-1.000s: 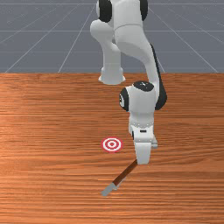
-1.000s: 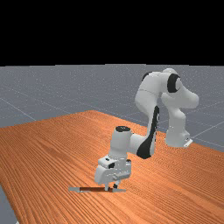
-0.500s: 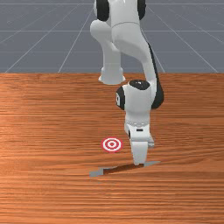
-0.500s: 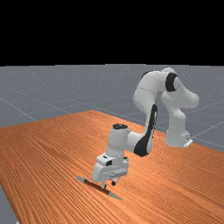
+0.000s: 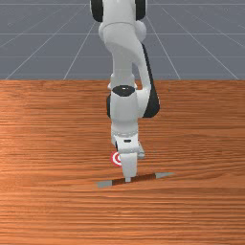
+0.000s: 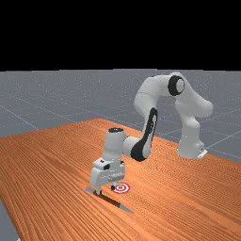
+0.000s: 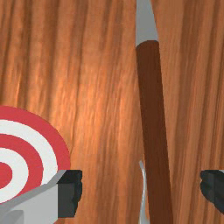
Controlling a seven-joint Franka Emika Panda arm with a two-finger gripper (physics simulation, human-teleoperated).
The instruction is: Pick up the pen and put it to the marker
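gripper (image 6: 106, 190): open, astride pen (image 7: 153, 109)
target (image 6: 121, 188): front view, partly covered; far view, bullseye visible
clip (image 7: 144, 192): wrist view, along pen

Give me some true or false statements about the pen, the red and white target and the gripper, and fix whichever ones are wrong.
1. The gripper is open, with the pen between its fingers. True.
2. The pen lies across the target. False: it lies beside the target.
3. The pen has a brown middle and grey ends. True.
4. The pen's pointed end is toward the front view's left. False: it is toward the front view's right.
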